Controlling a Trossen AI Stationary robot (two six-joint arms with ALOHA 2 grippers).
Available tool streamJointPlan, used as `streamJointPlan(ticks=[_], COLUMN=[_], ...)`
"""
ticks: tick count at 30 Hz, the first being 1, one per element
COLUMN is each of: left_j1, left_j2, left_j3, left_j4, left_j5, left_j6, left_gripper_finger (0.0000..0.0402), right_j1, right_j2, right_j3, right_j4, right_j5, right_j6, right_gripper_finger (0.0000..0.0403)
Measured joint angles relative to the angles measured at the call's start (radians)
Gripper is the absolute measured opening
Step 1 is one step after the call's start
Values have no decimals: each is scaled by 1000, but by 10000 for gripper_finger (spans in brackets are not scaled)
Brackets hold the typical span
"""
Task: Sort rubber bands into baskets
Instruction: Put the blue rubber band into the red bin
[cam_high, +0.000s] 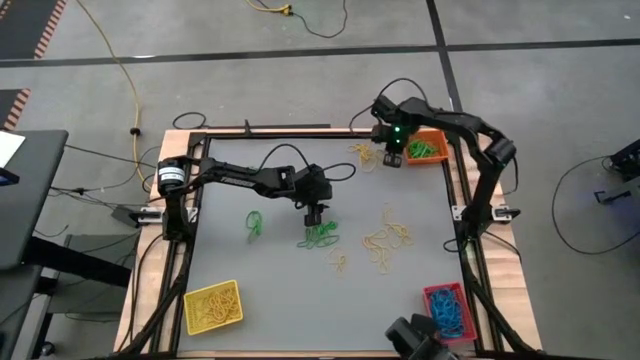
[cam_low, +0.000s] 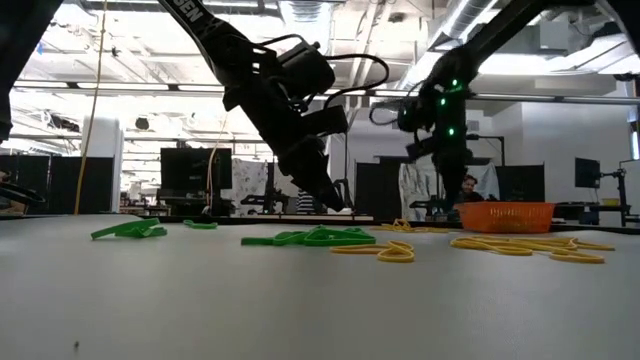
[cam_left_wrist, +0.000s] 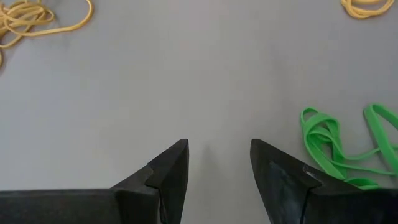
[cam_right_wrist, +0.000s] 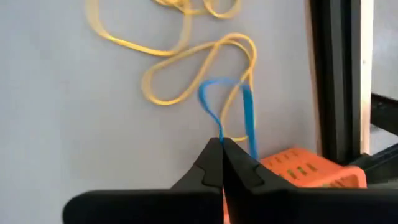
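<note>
The right gripper (cam_right_wrist: 222, 149) is clamped on a blue rubber band (cam_right_wrist: 227, 102), just beside the orange basket (cam_high: 428, 149) and above yellow bands (cam_right_wrist: 186, 56). The left gripper (cam_left_wrist: 219, 165), jaws apart and empty, hangs well away from the orange basket, beside the green bands (cam_high: 320, 237). The yellow basket (cam_high: 212, 306) and red basket (cam_high: 448, 310) sit at the table edge opposite the orange basket.

Left arm stretched out across the table's middle, left gripper (cam_high: 316, 214) angled downward just above the surface — fingers (cam_left_wrist: 166, 171) parted, nothing between them. Right arm folded back toward the far right corner, right gripper (cam_right_wrist: 221, 148) pointing down — fingertips pinched together.
</note>
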Motion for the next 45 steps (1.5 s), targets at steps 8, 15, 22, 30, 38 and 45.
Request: streamJointPlan(ticks=[8,15,22,30,38,45], left_j1=[0,0,0,-16,-39,-63], left_j2=[0,0,0,0,0,0], left_j3=[0,0,0,0,0,0], left_j4=[-1,6,6,6,16,47], left_j5=[0,0,0,0,0,0], left_j6=[0,0,-10,-15,-18,-27], left_gripper_finger=[163,163,163,163,163,163], right_j1=[88,243,506,898,1272,1549], right_j2=[-158,-293,-408,-467,-410,-324], right_j3=[0,0,0,1,1,1], right_j4=[-52,-202,-293,-302,-300,-272], right_j5=[-86,-98,-141,-122,-83,-64], right_j6=[62,189,412,779,1176,1541], right_gripper_finger=[17,17,17,17,17,17])
